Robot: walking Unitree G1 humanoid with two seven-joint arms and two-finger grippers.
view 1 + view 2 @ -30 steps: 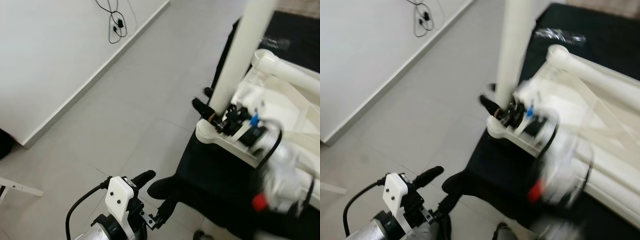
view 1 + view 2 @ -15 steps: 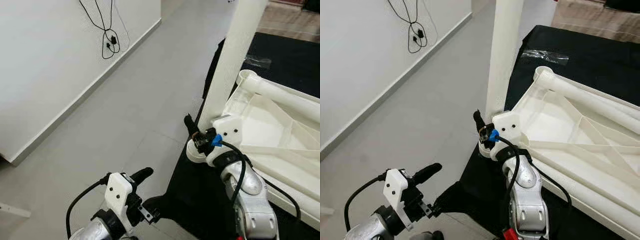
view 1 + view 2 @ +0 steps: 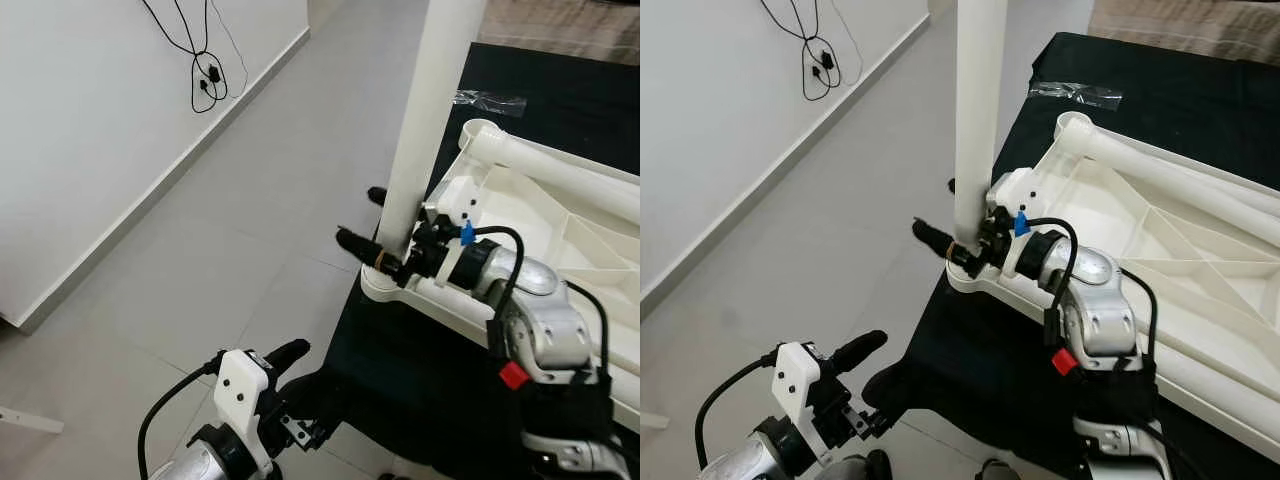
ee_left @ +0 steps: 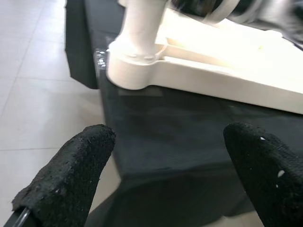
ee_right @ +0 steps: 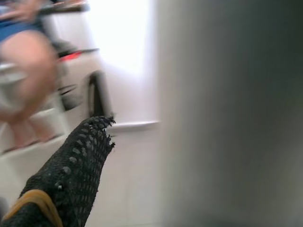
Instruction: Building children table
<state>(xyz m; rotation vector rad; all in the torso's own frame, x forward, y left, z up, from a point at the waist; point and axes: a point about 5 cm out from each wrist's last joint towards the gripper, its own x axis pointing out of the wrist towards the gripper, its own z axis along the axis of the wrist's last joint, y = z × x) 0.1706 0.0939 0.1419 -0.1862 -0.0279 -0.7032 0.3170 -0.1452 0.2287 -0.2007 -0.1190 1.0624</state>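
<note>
An upturned white table frame lies on a black mat, its leg standing in the corner socket, apparently being seated there, with the right gripper fingers open around its base. The left gripper, fingers apart, idles below over grey floor tiles beside a white wall.

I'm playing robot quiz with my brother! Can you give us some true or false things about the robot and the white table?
1. The white table leg stands upright in a corner of the upside-down table top. True.
2. The right end effector is at the leg's base. True.
3. The left end effector holds the leg. False: it is open, low, apart from it.
4. The table top lies on a red cloth. False: the cloth is black.
5. Black cables hang down the wall. True.
</note>
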